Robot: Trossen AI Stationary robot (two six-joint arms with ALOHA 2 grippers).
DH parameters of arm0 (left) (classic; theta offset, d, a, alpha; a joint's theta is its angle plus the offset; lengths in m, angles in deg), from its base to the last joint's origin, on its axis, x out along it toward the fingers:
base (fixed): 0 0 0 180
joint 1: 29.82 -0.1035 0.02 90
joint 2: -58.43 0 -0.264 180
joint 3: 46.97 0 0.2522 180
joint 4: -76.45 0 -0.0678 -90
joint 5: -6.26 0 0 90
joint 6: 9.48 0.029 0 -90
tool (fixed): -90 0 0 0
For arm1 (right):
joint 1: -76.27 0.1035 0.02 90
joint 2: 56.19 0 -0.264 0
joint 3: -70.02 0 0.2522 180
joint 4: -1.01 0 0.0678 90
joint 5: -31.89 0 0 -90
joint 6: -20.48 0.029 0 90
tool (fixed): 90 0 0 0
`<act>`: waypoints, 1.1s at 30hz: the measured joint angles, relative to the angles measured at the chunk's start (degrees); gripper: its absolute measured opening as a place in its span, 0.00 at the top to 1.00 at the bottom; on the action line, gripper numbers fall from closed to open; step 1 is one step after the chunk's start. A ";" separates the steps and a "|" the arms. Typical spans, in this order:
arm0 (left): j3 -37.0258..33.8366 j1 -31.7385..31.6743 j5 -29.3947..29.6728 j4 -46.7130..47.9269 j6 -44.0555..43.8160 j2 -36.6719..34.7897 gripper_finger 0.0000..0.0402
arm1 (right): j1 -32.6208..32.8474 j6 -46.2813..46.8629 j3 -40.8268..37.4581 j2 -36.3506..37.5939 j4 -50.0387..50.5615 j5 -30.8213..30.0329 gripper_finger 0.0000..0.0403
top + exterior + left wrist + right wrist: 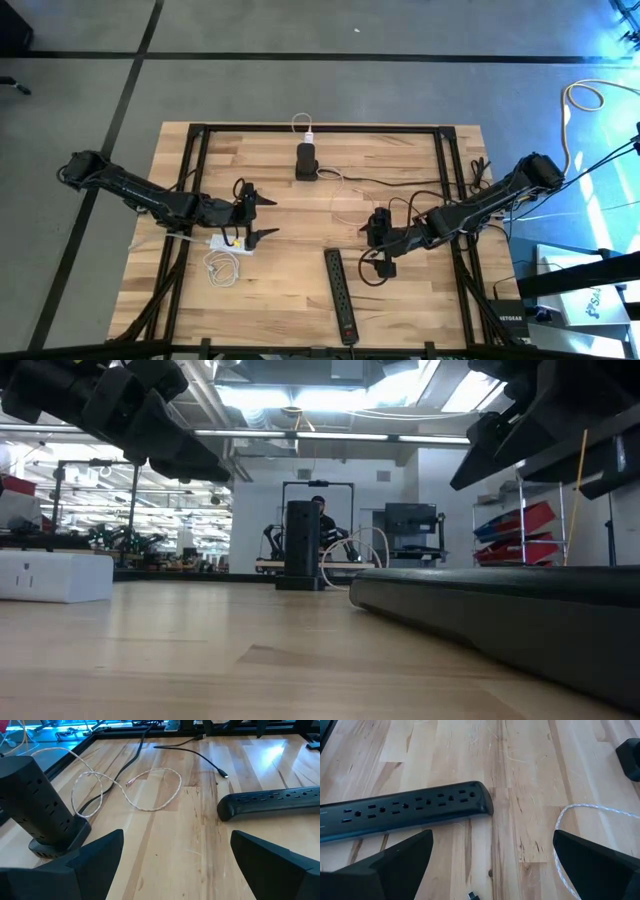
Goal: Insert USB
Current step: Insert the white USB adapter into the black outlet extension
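High view shows the left tool (pixel 258 217) spread wide and empty above the wooden bench (pixel 270 290), just beside a white power adapter (pixel 222 243) and its coiled white cable (pixel 220 268). The right tool (pixel 376 245) is likewise wide open and empty, near the black power strip (pixel 342 295). A white USB cable (pixel 145 787) lies loose between the black tower outlet (pixel 306 160) and the strip.

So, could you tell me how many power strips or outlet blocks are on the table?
3: a black tower at the far middle, a flat black strip near the front edge, and a white block beside the left gripper. Others may be hidden.
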 joint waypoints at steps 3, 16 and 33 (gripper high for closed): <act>0.00 0.00 0.00 -0.02 0.00 0.00 0.12 | 0.00 -0.01 0.00 0.00 0.00 -0.01 0.02; 0.04 -8.24 4.50 -5.56 7.77 4.23 0.12 | -0.61 -3.43 0.00 -0.04 -5.70 -13.43 0.02; 1.68 -44.39 -40.18 -32.01 14.46 26.60 0.12 | -7.87 -13.96 0.00 -0.04 -13.43 -2.27 0.02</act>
